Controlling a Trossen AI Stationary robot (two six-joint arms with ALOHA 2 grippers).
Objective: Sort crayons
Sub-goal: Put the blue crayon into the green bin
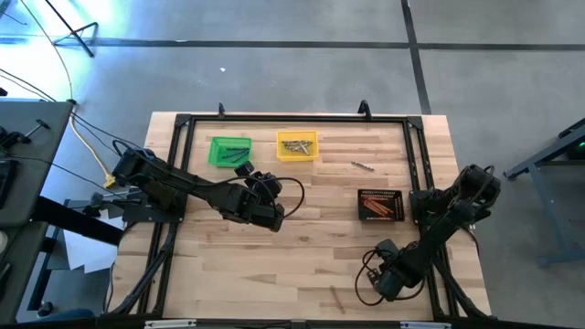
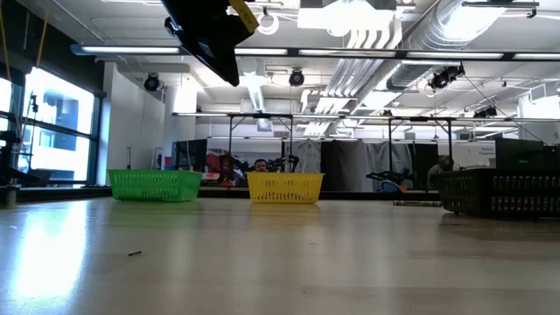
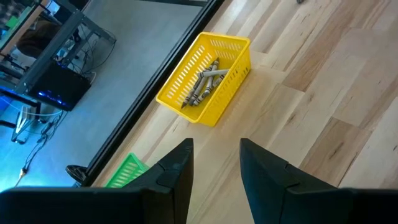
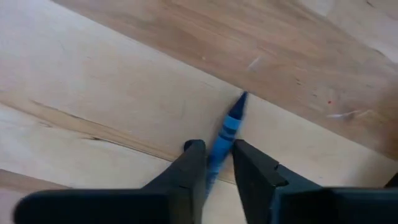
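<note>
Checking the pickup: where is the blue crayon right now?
The blue crayon lies on the wooden table between the right gripper's fingers, near the table's front right in the high view.

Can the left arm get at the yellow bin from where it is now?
Probably yes. The left pincer hangs open above bare table, with the yellow bin of grey crayons just ahead and nothing between them. The right pincer is off near the table's front, around a blue crayon.

A robotics lab or workshop: exposed silver ceiling ducts (image 2: 455,35), strip lights, equipment racks, grey concrete floor (image 1: 274,73).
</note>
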